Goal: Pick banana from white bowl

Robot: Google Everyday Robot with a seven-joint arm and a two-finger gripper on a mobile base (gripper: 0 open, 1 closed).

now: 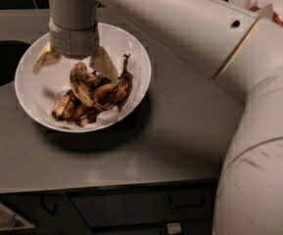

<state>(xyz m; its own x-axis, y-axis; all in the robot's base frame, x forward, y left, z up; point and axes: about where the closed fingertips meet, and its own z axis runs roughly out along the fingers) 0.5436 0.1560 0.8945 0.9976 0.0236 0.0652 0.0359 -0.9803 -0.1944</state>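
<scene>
Gripper [75,61] hangs over the bowl [29,96], jaws spread wide and empty. The banana [82,85] lies just beneath, its long axis crossing the gap.

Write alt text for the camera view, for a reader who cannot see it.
The robot's two-finger hand hovers open over a large glossy white bowl on a grey counter, beige fingers spread either side of an arched, brown-streaked overripe banana lying atop other dark bananas. Nothing is gripped yet.

Grey countertop [170,146], dark drawers [146,207] below
</scene>
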